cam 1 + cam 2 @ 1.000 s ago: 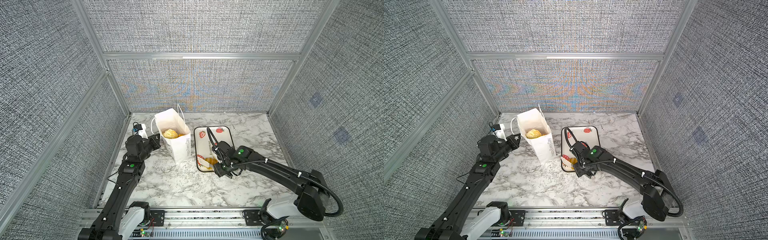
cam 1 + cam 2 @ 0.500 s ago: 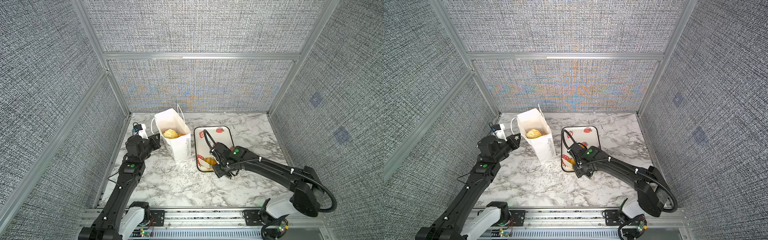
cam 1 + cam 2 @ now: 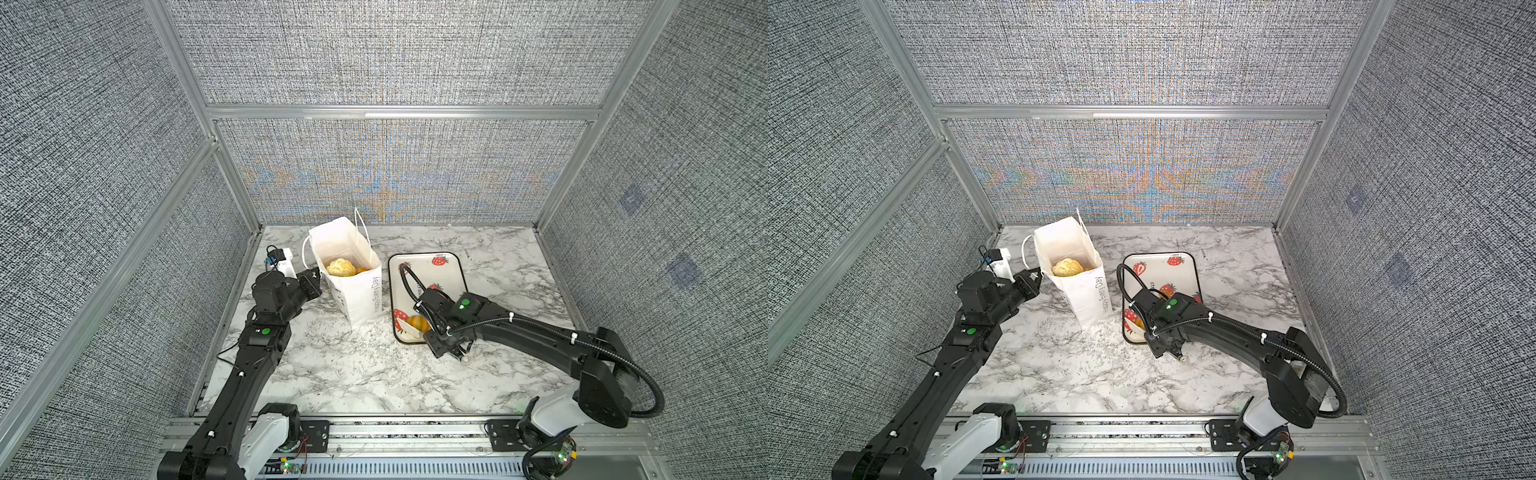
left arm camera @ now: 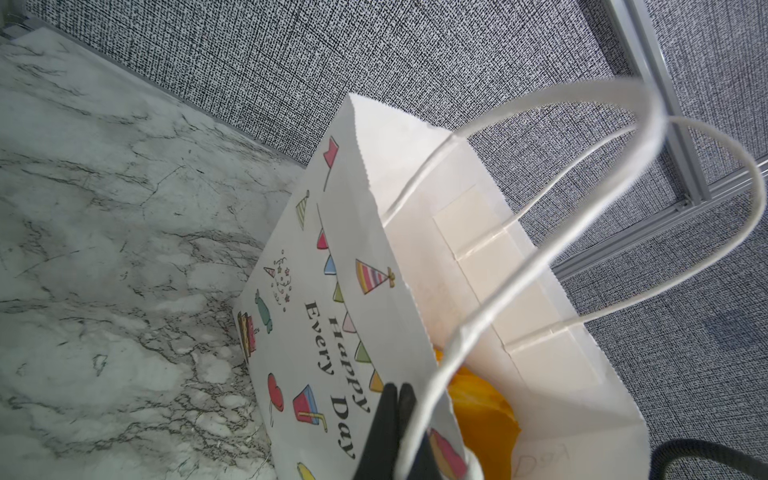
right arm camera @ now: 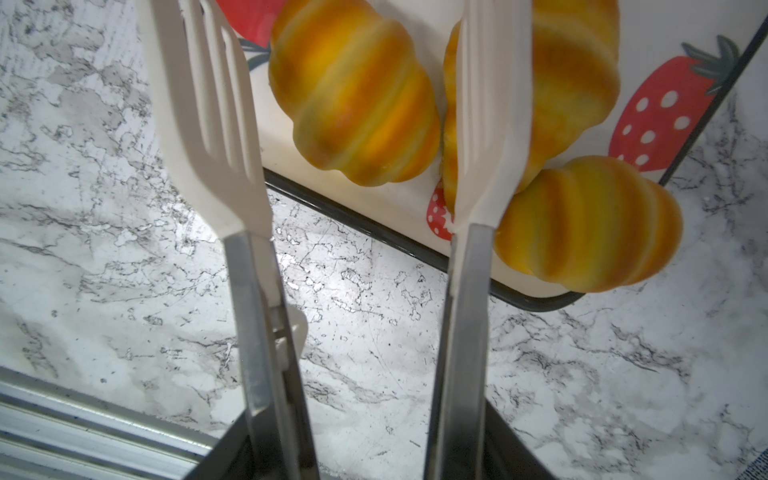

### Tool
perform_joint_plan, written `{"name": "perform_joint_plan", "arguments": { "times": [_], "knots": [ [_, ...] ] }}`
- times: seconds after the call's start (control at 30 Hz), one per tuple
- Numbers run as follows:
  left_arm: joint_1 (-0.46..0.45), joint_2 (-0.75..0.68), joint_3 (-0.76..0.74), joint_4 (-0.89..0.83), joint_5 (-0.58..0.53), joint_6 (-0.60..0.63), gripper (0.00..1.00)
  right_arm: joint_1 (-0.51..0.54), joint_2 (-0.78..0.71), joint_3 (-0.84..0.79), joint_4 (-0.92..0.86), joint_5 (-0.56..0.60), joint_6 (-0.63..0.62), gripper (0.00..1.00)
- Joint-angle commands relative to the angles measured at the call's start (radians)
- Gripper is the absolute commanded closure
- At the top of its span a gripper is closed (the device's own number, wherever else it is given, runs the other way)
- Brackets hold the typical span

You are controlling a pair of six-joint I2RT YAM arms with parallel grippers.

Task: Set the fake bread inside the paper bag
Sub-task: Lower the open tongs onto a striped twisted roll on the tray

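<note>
Here the right gripper (image 3: pixel 434 334) clasps the white slotted tongs (image 5: pixel 216 137). Their blades stand parted, with one ridged croissant (image 5: pixel 357 91) between them, its long axis slanted across the gap, so closing looks like the next move. The other croissants (image 5: pixel 590 224) lie outside one blade, all at the near end of the strawberry tray (image 3: pixel 428 266). The left gripper (image 4: pixel 395 395), pinched tight on a handle of the paper bag (image 3: pixel 357 291), steadies it beside the tray, with a bun (image 3: pixel 340 267) already inside.

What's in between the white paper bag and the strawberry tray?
Nothing: only bare marble tabletop separates the white paper bag from the cream strawberry-printed tray, in both top views.
</note>
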State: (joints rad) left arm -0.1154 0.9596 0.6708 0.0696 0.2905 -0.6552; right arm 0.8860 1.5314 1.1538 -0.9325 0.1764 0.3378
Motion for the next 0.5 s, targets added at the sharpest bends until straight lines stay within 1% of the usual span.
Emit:
{"name": "perform_joint_plan", "arguments": {
  "times": [0.0,0.23,0.47],
  "knots": [
    [-0.002,0.005,-0.004,-0.019,0.011,0.003,1.0,0.005,0.006,0.013,-0.025,0.024,0.004,0.43],
    [0.0,0.007,-0.006,-0.017,0.009,0.003,1.0,0.029,0.04,0.034,-0.055,0.041,0.001,0.44],
    [-0.001,0.01,-0.009,-0.012,0.012,0.002,1.0,0.054,0.078,0.055,-0.087,0.082,0.01,0.44]
  ]
}}
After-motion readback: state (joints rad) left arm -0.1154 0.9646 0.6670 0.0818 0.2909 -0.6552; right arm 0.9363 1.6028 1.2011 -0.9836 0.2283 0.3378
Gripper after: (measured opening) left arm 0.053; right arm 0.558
